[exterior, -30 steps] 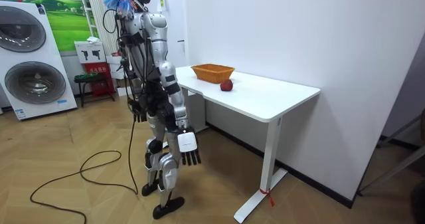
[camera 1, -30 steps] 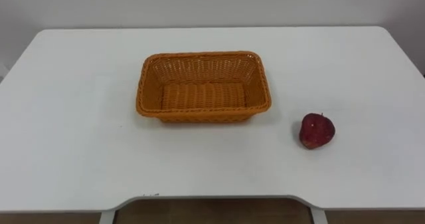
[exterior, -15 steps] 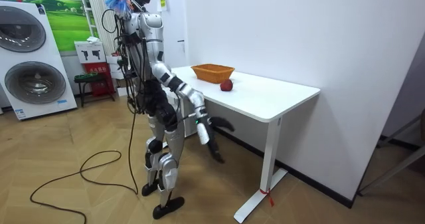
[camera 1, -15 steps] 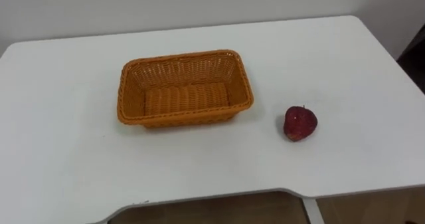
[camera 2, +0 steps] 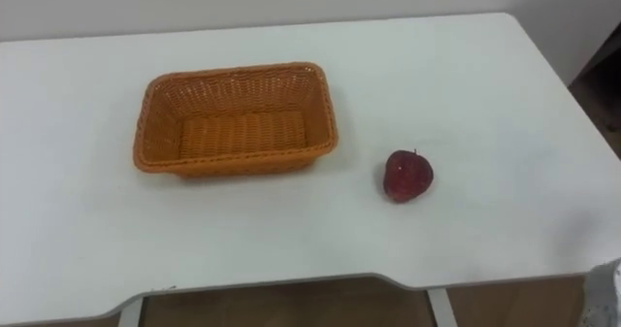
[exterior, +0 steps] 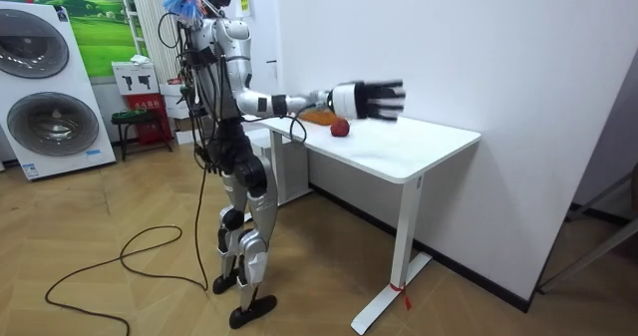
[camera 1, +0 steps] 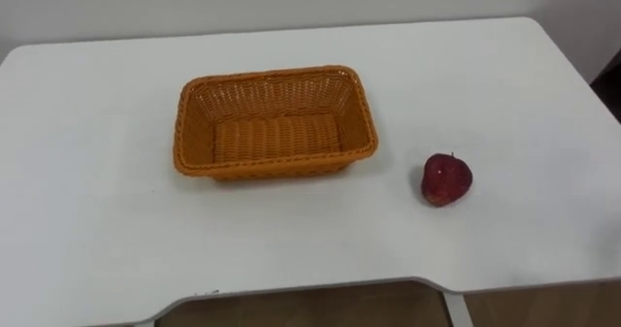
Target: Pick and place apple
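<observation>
A dark red apple [camera 1: 446,179] lies on the white table [camera 1: 87,220], to the right of an orange wicker basket [camera 1: 275,165] and a short way from it. The same apple [camera 2: 408,176] and the empty basket [camera 2: 233,160] appear in the right eye view. In the room view I stand at the table's long front side. My right arm is stretched out level, and my right hand [exterior: 369,99] is open with its fingers spread, in the air to the right of the apple [exterior: 340,128] and touching nothing. My left hand [exterior: 204,162] hangs low at my far side.
The table stands against a white wall, and its front edge [camera 1: 320,286] runs close below the apple and basket. In the room view, a washing machine [exterior: 55,87] and a small stool [exterior: 135,122] stand behind me on the wooden floor.
My right arm has swung up from beside my thigh to a level reach over the table. The apple and basket have not moved, and the eye views have shifted slightly.
</observation>
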`<state>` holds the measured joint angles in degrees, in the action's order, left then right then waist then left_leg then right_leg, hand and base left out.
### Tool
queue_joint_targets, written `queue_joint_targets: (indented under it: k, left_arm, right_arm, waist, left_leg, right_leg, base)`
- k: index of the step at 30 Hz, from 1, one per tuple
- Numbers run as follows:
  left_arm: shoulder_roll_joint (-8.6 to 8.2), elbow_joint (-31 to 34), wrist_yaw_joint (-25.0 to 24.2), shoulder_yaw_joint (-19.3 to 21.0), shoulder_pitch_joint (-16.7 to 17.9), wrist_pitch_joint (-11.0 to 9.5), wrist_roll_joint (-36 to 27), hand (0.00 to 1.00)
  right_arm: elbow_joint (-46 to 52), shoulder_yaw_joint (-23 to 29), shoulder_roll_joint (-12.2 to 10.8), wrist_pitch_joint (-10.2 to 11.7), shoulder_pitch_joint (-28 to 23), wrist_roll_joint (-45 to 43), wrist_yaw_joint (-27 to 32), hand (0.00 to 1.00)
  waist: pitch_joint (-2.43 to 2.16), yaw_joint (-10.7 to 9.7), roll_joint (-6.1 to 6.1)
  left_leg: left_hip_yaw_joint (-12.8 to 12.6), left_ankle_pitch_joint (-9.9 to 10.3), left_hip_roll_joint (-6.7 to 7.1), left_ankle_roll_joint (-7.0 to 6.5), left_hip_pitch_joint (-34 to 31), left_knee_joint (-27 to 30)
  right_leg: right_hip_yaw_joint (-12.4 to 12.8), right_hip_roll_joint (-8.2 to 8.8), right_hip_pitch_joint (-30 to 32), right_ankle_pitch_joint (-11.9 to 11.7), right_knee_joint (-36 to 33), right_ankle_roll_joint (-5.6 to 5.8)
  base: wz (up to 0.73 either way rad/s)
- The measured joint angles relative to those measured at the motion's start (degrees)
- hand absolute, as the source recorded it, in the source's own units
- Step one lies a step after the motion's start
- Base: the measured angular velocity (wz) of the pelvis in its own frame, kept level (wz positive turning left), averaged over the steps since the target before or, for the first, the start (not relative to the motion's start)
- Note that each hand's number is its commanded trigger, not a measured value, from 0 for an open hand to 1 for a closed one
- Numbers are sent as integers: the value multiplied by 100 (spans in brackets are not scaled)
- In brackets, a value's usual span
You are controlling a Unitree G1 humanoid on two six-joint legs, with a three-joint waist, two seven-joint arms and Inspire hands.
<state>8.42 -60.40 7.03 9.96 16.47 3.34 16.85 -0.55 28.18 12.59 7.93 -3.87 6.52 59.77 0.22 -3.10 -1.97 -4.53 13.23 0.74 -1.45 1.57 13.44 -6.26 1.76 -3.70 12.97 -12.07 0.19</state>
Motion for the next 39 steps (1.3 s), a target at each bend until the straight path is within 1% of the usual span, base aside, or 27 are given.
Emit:
queue_joint_targets:
  k: [2,3,5,6,8,10,13,16,20,21,26,29,31,34,38,39]
  left_arm:
    - [1,-75,-3,-137,-35,-63,-3,0]
    - [4,-113,-9,-188,-34,-103,2,0]
    - [4,-150,-52,-204,-36,-109,-2,0]
    - [8,-146,-100,-222,-39,-118,-22,0]
    - [8,-147,-155,-245,-35,-129,-39,0]
    - [11,-147,-174,-285,-31,-133,-38,0]
    - [25,-151,-219,-356,-38,-155,-37,0]
    - [41,-150,-279,-444,-42,-156,-37,0]
    - [53,-150,-366,-450,-44,-175,-40,0]
    - [56,-150,-383,-450,-45,-182,-44,0]
    - [58,-147,-383,-461,-47,-256,-42,0]
    - [57,-145,-383,-463,-48,-255,-41,0]
    - [57,-154,-387,-464,-53,-253,-41,0]
    - [57,-170,-415,-467,-55,-245,-41,0]
    - [58,-179,-424,-515,-74,-213,-41,0]
    - [58,-179,-425,-570,-88,-207,-39,0]
  right_arm:
    - [281,-187,1,24,-8,-385,-79,0]
    - [452,-338,2,56,-10,-474,-176,0]
    - [603,-568,5,86,-14,-479,-390,0]
    - [626,-700,31,87,-14,-478,-583,0]
    - [627,-940,80,87,-14,-475,-935,0]
    - [626,-1252,83,86,-15,-468,-1441,0]
    - [624,-1583,85,84,-15,-467,-1950,0]
    - [621,-1828,84,84,-15,-467,-2331,0]
    - [620,-1962,86,82,-15,-471,-2728,0]
    - [619,-2016,96,81,-15,-474,-2847,0]
    - [620,-2377,108,80,-68,-482,-3322,0]
    - [619,-2562,108,79,-88,-496,-3546,0]
    - [560,-2695,108,80,-101,-678,-3664,0]
    - [344,-2804,107,78,-213,-946,-3891,0]
    - [79,-2907,102,51,-333,-952,-4109,0]
    - [71,-2914,101,10,-373,-952,-4183,0]
  waist:
    - [-5,57,19]
    - [-7,100,25]
    - [-12,153,20]
    - [-24,181,31]
    - [-18,199,19]
    - [-16,203,15]
    - [-17,213,20]
    - [-19,232,26]
    - [-19,278,27]
    - [-13,333,38]
    - [-11,362,35]
    - [-12,368,30]
    - [-11,376,30]
    - [-11,383,28]
    - [-11,368,29]
    - [-10,367,31]
  left_leg:
    - [-1,0,0,0,-44,6]
    - [-1,0,-1,0,-56,4]
    - [-5,0,-5,0,-40,4]
    - [-7,0,-5,0,-39,5]
    - [-7,0,-4,0,-36,-4]
    - [-4,0,-7,0,-49,-8]
    - [0,0,-6,0,-83,-1]
    - [1,0,-6,0,-84,7]
    - [2,0,-4,0,-78,2]
    - [2,0,-7,0,-60,2]
    - [1,0,-10,0,-8,-5]
    - [1,0,-8,0,-1,-5]
    - [5,0,-9,0,-1,-1]
    - [11,0,-8,-1,-1,3]
    - [13,-1,-8,-3,-25,7]
    - [21,-1,-7,-3,-31,7]
  right_leg:
    - [8,2,70,0,-44,0]
    - [9,2,79,0,-50,0]
    - [15,2,76,0,-51,0]
    - [10,3,72,0,-52,0]
    - [11,5,73,0,-53,0]
    - [0,5,67,0,-54,0]
    - [-16,5,69,-1,-51,-1]
    - [-14,7,70,-3,-41,-2]
    - [-32,11,32,-16,33,-5]
    - [-35,8,6,-29,52,-5]
    - [-29,6,-46,-29,50,-6]
    - [-24,5,-49,-35,48,-5]
    - [-27,6,-52,-42,46,-6]
    - [-34,6,-59,-55,44,-4]
    - [-36,10,-32,-58,32,-3]
    - [-36,10,-28,-58,33,-3]
  base:
    - [0]
    - [0]
    - [0]
    - [0]
    - [0]
    - [0]
    - [0]
    - [0]
    - [0]
    - [0]
    - [0]
    - [0]
    - [0]
    - [0]
    - [0]
    - [0]
